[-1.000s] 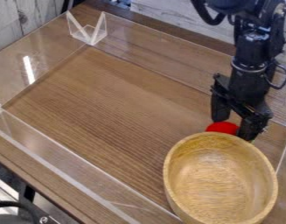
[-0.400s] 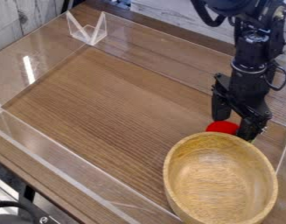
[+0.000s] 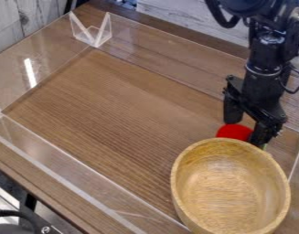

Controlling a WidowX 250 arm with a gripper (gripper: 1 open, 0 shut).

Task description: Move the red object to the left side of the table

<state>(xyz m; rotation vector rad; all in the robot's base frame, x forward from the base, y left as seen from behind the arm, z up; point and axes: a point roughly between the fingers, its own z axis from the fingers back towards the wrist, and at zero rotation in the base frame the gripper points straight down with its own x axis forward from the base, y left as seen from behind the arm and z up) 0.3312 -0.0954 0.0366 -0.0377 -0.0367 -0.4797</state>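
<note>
The table [image 3: 109,110] was the largest thing in view, its wood grain running wide across the left and middle, a long open stretch toward which the red piece had to travel. The black robot arm [image 3: 269,50] came next, reaching down from the upper right corner. It had barely shifted over the last second: its lower end sat a touch farther right than before, and the red object had shifted with it, while everything else lay as it had. The round wooden bowl [image 3: 231,189] filled the lower right, in the same place throughout. The fingers [image 3: 253,125] hung low over the far rim of the bowl, spread apart, with the red object held between them. Smallest of all, the red object [image 3: 235,132] lay on the right side of the table, just beyond the bowl's far rim and in the grip of the fingers. It had moved only slightly, along with them. For the task, that slight shift looked like the start of a lift, so the move to the left had seemingly not begun. The next step was likely to keep lifting the red piece clear, then carry it left. With the bowl so near, a careless sideways sweep might have knocked the rim.
</note>
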